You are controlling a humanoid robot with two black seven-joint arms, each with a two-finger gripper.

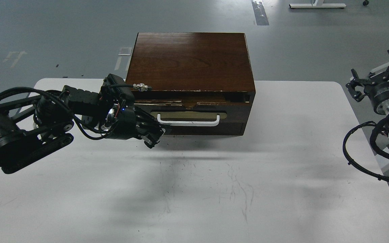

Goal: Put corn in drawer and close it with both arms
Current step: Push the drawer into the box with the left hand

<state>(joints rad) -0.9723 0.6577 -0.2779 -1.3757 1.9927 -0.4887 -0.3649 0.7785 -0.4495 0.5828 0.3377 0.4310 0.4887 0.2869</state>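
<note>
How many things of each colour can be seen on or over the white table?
Brown: 1, the cabinet with its drawer
White: 1, the drawer's handle
Black: 2, the left gripper and the right gripper
Yellow: 0, no corn in view
Total: 4

Dim overhead light, soft shadows, img sharp

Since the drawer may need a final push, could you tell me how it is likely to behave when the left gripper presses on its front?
The drawer looks stiff wood and nearly shut, so it should slide straight. The left gripper sits at its left end, so it might skew. The cabinet stands free on the table and may shift.
</note>
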